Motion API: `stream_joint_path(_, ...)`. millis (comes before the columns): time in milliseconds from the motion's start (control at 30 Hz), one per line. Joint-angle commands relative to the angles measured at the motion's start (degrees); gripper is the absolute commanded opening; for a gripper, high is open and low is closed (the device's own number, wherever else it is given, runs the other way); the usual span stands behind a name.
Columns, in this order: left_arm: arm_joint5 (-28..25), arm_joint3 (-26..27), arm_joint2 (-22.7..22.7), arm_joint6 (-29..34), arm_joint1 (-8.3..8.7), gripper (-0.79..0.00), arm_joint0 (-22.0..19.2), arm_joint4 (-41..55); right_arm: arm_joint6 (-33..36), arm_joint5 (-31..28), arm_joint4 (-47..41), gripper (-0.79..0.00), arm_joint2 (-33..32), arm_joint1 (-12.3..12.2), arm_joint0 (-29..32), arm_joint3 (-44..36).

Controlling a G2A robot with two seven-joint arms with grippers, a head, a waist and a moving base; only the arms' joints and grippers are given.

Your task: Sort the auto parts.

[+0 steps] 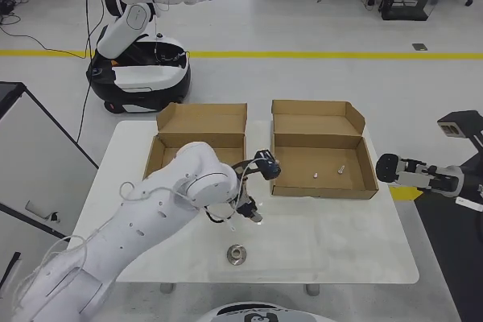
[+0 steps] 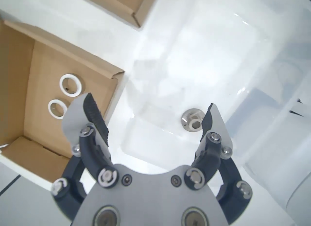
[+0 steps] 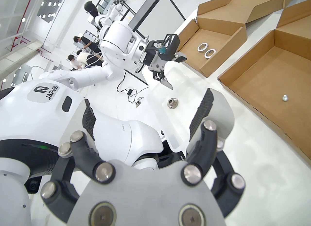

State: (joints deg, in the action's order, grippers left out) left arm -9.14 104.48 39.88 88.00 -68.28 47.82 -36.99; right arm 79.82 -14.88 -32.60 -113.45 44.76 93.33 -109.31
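Noting one metal flanged part [image 1: 237, 254] lying flat on the white worktop [image 1: 330, 241] near the front edge, hub upward, touched by nothing. Found the left claw [image 2: 150, 101] just beyond it, hanging above the worktop, spread wide and empty, fingertips clear of the part. Farther back, logged the left box [image 1: 197, 129], open cardboard, holding two white rings [image 2: 70, 85] side by side near its front corner. Alongside, logged the right box [image 1: 306, 161], also open, with two small metal pieces [image 1: 315, 172] near each other on its floor. Found the right claw [image 3: 148, 98] at the worktop's right edge, just beside the right box, also spread wide and holding nothing.
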Motion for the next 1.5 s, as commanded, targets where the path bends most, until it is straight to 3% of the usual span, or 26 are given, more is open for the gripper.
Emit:
stream_joint_path(0, -0.2, 0.7, -1.7, 0.0, 0.90, 0.000, -1.6, 4.5, 0.0, 0.0, 0.0, 0.000, 0.0, 0.0, 0.0, 0.0)
stream_joint_path(367, -1.3, 0.7, -14.1, 0.0, 5.75, 0.000, -10.9, 14.0, 0.0, 0.0, 0.0, 0.000, 0.0, 0.0, 0.0, 0.0)
stream_joint_path(600, -0.1, 2.6, -17.3, 0.0, 7.81, 0.000, -13.4, 19.2, 0.0, 0.0, 0.0, 0.000, 0.0, 0.0, 0.0, 0.0)
stream_joint_path(1000, 0.0, 3.3, -17.6, -1.7, 8.03, 0.000, -12.9, 17.9, 0.0, 0.0, 0.0, 0.000, 0.0, 0.0, 0.0, 0.0)
stream_joint_path(1200, -6.3, 6.4, -19.0, -3.4, 7.90, 0.000, -11.5, 14.6, 0.0, 0.0, 0.0, 0.000, 0.0, 0.0, 0.0, 0.0)
stream_joint_path(1367, -7.9, 7.2, -21.4, -1.0, 7.22, 0.000, -11.5, 12.5, 0.0, 0.0, 0.0, 0.000, 0.0, 0.0, 0.0, 0.0)
stream_joint_path(1467, -8.6, 6.4, -21.9, -3.0, 6.63, 0.000, -11.3, 11.8, 0.0, 0.0, 0.0, 0.000, 0.0, 0.0, 0.0, 0.0)
